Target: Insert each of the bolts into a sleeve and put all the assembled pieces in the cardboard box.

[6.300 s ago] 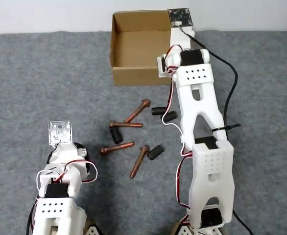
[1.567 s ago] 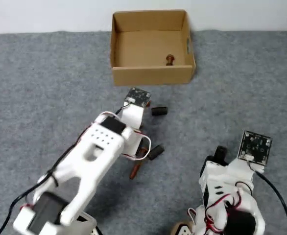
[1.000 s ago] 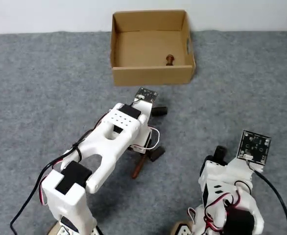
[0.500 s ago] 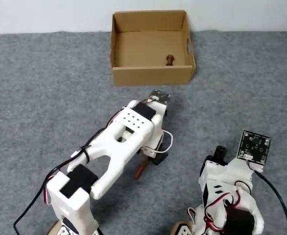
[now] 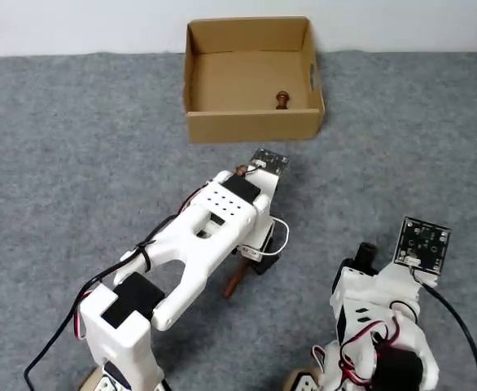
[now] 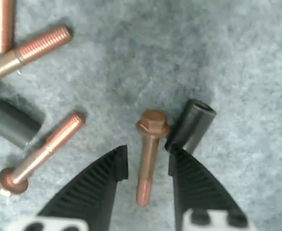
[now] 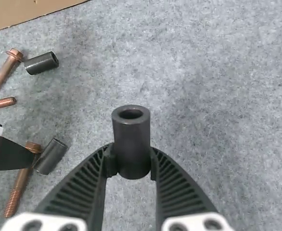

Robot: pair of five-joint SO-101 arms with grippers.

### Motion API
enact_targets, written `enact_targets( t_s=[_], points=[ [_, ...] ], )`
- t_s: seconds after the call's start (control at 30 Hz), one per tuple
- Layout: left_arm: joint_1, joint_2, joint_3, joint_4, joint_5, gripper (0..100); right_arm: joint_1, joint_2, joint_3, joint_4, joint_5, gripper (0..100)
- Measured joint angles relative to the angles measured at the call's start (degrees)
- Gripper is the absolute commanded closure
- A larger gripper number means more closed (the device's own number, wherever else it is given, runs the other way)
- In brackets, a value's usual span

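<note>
Left gripper [image 6: 147, 158]: its fingers stand apart, straddling a copper bolt [image 6: 150, 137] that lies flat on the grey carpet [image 5: 76, 163].
Straddled bolt: its hex head points away from the gripper and its threaded tip lies between the fingers.
Nearest sleeve [image 6: 191, 125]: black, lying on its side just beside the bolt's head. One end is close against one finger, and I cannot tell whether they touch.
Other loose parts: a second bolt [image 6: 40, 149] lies near the other finger, with a second black sleeve [image 6: 11, 126] just past it and a third bolt [image 6: 28, 53] farther out.
Left arm [image 5: 206, 236]: stretched out over the middle of the carpet, above the loose parts.
Right gripper [image 7: 131, 161]: clamped on a black held sleeve [image 7: 130, 130], which stands upright with its open bore facing the wrist camera.
Right arm [image 5: 377, 309]: folded back at the near edge, well apart from the loose parts.
Cardboard box [image 5: 251, 126]: open-topped, at the far side of the carpet beyond the left arm.
Piece in the box [image 5: 282, 100]: copper-headed, near the front wall.
</note>
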Motion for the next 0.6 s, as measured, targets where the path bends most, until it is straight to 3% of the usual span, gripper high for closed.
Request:
enact_targets(
  t_s=[0.47, 0.6],
  points=[
    [-0.1, 0.0, 8.7, -8.3, 0.4, 86, 0.0, 0.0, 0.0, 0.0, 0.0, 98.8],
    [0.0, -0.1, 9.1, -8.4, 0.4, 98, 0.0, 0.0, 0.0, 0.0, 0.0, 98.8]
  ],
)
